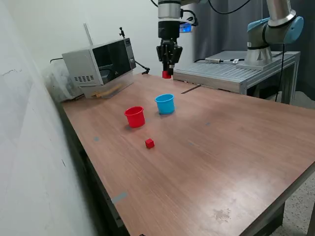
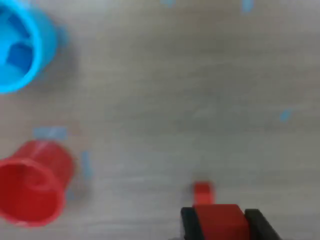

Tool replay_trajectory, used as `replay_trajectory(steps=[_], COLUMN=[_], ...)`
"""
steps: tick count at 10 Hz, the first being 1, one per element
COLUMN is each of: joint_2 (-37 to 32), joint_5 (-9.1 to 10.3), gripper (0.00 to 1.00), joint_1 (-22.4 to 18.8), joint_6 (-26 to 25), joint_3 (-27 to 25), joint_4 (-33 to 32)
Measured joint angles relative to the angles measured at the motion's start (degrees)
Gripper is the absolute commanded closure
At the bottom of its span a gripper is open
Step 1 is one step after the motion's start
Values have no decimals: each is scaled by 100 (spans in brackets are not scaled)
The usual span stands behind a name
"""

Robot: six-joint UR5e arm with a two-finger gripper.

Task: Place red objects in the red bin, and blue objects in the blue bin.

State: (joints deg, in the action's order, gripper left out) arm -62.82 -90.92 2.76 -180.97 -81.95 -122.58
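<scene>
Between the fingers of the hand [image 1: 167, 73], high over the bench [image 1: 221, 162], a red cube [image 1: 167, 74] is clamped. It may fall beside the red cup [image 1: 134, 117] if released too early, because the blue cup [image 1: 165, 103] stands just beside. A second red cube [image 1: 149, 143] lies nearer the front.

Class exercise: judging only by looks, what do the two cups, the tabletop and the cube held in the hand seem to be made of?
Red cup and blue cup: probably plastic, with uniform colour and thin walls. Tabletop: wood or wood-look laminate, brown with grain streaks and a matte finish. Red cube in the hand: solid, evenly red, too blurred to identify the material.
</scene>
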Motion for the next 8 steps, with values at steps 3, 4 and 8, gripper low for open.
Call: replay_trajectory(steps=[3,4,8], joint_2=[801,1057,1671], joint_5=[-62,-82,-105], gripper=[100,100,100], joint_1=[624,831,1264], joint_6=[0,0,22], joint_3=[764,950,1251], joint_4=[14,13,-31])
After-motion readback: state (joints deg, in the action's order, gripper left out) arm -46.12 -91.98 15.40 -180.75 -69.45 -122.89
